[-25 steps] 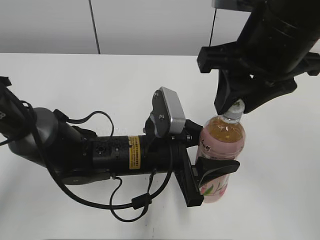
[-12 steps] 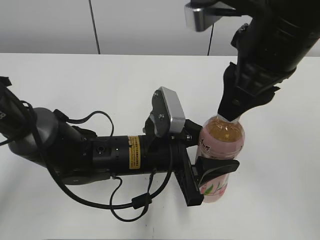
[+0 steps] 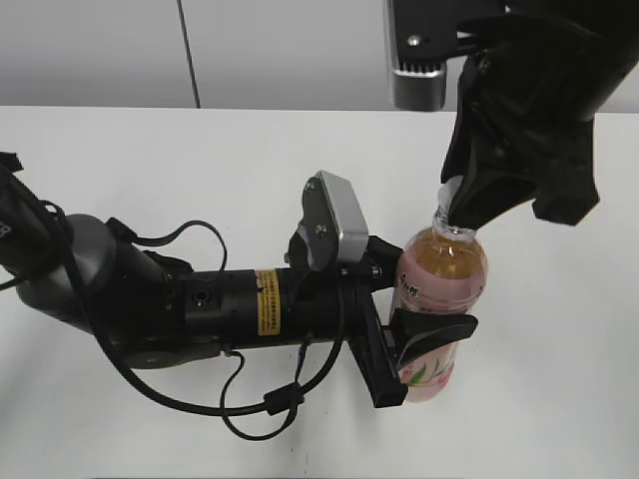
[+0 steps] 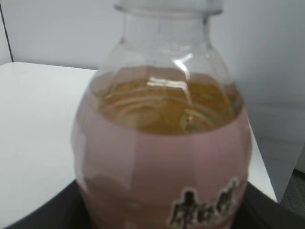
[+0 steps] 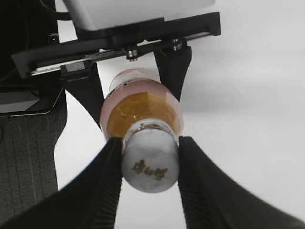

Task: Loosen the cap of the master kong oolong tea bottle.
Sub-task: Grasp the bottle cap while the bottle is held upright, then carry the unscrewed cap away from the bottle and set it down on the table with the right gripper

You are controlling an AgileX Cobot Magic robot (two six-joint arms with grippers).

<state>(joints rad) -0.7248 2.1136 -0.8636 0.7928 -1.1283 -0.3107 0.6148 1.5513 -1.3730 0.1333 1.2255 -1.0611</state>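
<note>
Exterior view: the bottle (image 3: 442, 299), with a pink label showing leaves, stands upright on the white bench (image 3: 150, 170) toward its right edge. The left claw (image 3: 419, 334) is clamped around the label; the right claw (image 3: 461, 210) covers the neck from above, hiding the cap.

Left wrist view: amber tea fills the bottle (image 4: 164, 157); dark Chinese characters, cut off and blurred, cross the label.

Right wrist view: the right claw (image 5: 149, 164) is closed on the white cap (image 5: 150, 162), which bears a small gold logo too small to read.
</note>
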